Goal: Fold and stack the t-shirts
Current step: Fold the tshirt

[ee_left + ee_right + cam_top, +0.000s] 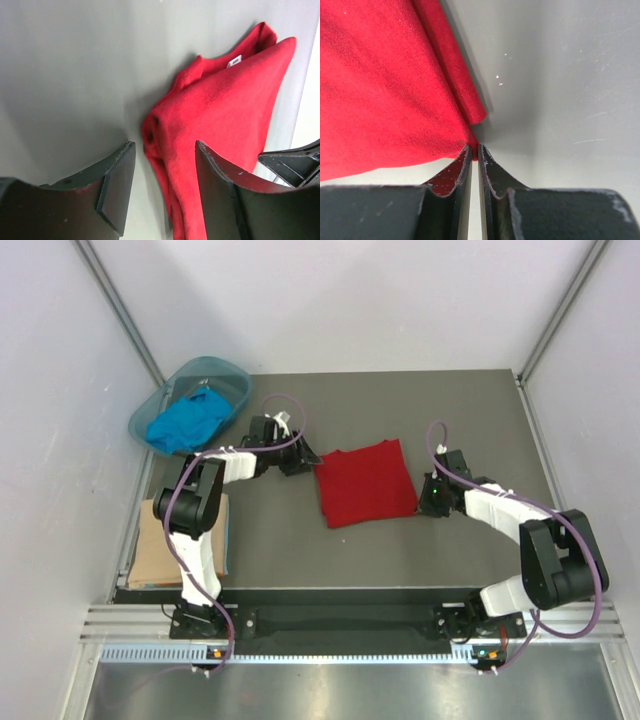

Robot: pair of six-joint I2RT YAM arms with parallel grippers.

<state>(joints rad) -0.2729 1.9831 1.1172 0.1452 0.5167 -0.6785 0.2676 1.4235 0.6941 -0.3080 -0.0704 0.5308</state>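
A deep red t-shirt (367, 483) lies folded into a rough square in the middle of the table. My left gripper (300, 462) stands open at its left edge; in the left wrist view (165, 145) the bunched red cloth (225, 115) with its white label (233, 61) lies loose between the spread fingers. My right gripper (424, 500) is at the shirt's right side, its jaws nearly together (474, 147) with the corner of the red cloth (385, 90) pinched at the tips. A blue t-shirt (187, 422) is heaped in the basin. A tan t-shirt (160, 540) lies folded at the left edge.
The translucent teal basin (215, 365) stands at the back left corner of the table. Slanted frame posts rise at both back corners. The left arm's links reach over the tan shirt.
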